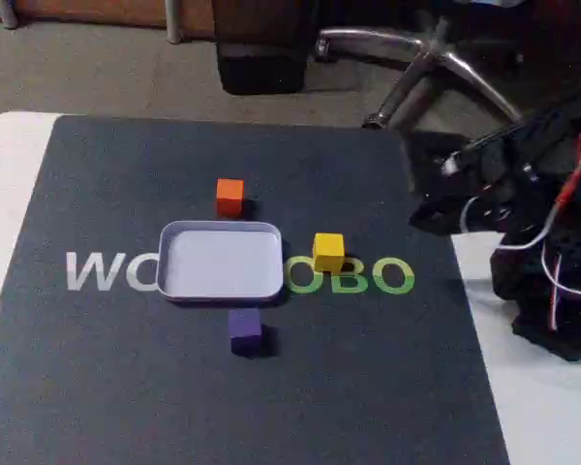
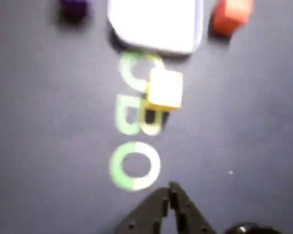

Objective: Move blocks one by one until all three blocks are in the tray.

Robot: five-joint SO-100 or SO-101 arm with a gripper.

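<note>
Fixed view first: we see a dark mat with printed white and green letters lying on a white table, and the pale tray sits at its middle with nothing inside it. We find all three blocks outside the tray, each just beside its rim: the orange block on the far side, the yellow block on the right, resting over the green letters, and the purple block on the near side. We see the black arm with its white and red wires at the right edge of this view, well apart from the tray and blocks, and we cannot make out its fingertips there. Beyond the table we note a carpeted floor and the chrome base of a chair. From the wrist view, which is blurred, we see the gripper at the bottom edge, its two dark tips pressed together with nothing between them, above bare mat near a green letter O. In that view the yellow block lies ahead of the tips, the tray beyond it, the purple block at the top left and the orange block at the top right.
</note>
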